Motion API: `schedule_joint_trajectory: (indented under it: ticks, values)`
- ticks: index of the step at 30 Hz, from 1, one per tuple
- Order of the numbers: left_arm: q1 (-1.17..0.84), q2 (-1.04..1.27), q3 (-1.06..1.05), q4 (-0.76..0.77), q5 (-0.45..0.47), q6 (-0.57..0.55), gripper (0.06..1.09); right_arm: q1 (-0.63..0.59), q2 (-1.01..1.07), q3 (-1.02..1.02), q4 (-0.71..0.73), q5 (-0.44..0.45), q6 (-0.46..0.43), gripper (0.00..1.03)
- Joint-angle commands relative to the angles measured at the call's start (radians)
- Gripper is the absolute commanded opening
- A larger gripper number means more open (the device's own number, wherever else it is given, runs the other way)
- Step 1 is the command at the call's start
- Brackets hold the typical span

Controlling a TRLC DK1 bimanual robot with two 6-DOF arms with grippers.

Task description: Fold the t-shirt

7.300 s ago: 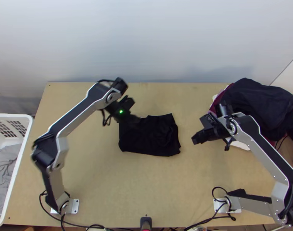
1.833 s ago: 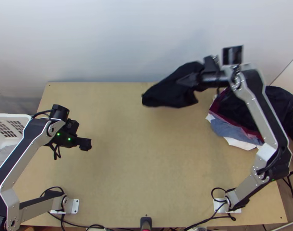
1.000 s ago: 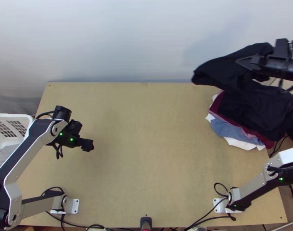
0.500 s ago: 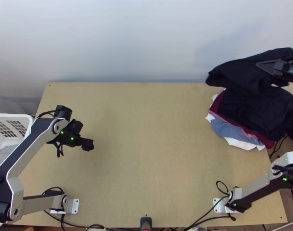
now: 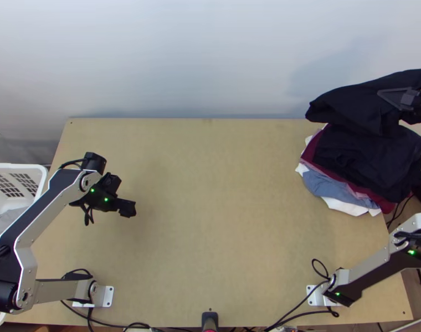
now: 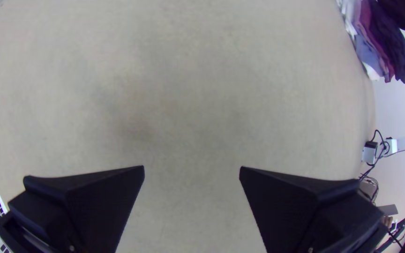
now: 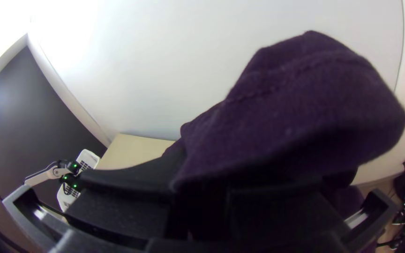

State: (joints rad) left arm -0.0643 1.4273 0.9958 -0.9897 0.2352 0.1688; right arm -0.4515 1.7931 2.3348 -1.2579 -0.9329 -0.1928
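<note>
My right gripper (image 5: 401,98) is at the top view's right edge, shut on the folded black t-shirt (image 5: 349,105), which it holds above the clothes pile. In the right wrist view the t-shirt (image 7: 296,107) bulges up from between the fingers of my right gripper (image 7: 200,187), covering part of them. Over the table's left part my left gripper (image 5: 134,208) hangs with nothing in it. The left wrist view has the two fingers of my left gripper (image 6: 192,168) wide apart above bare wood.
A pile of clothes, with black cloth (image 5: 360,166) on top and maroon, blue and white layers below, lies at the table's right edge. A white basket (image 5: 41,171) stands at the left. The wooden table (image 5: 210,221) stretches between the arms.
The right arm has lifted the black t-shirt off the table's middle and carried it right, over the pile; lately it moves only slightly. The left arm drew back to the left and now barely shifts.
</note>
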Motion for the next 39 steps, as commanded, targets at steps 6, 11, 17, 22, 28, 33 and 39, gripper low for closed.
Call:
schedule_joint_trajectory:
  ticks: [6,11,17,22,28,33,39]
  values:
    - [-0.008,-0.004,-0.039,0.026,0.003,-0.038,1.05,0.016,0.081,0.026,0.068,-0.001,-0.059,0.03]
    - [-0.019,-0.011,-0.042,0.026,0.003,-0.061,1.05,0.023,0.066,0.046,0.134,-0.001,-0.042,0.03]
    - [-0.049,-0.021,-0.051,0.034,0.003,-0.104,1.05,-0.036,0.075,-0.011,0.126,-0.010,-0.062,0.03]
    - [-0.097,-0.014,-0.057,0.057,0.003,-0.158,1.05,-0.087,0.086,-0.095,0.041,-0.027,-0.204,0.03]
    - [-0.177,-0.014,-0.060,0.072,0.003,-0.227,1.05,-0.193,0.153,-0.091,-0.196,-0.029,-0.349,0.03]
    - [-0.212,-0.010,-0.065,0.086,0.001,-0.261,1.05,-0.294,0.212,-0.112,-0.440,-0.035,-0.504,0.03]
    - [-0.223,-0.008,-0.060,0.088,-0.004,-0.264,1.05,-0.381,0.175,-0.193,-0.462,-0.050,-0.557,0.03]
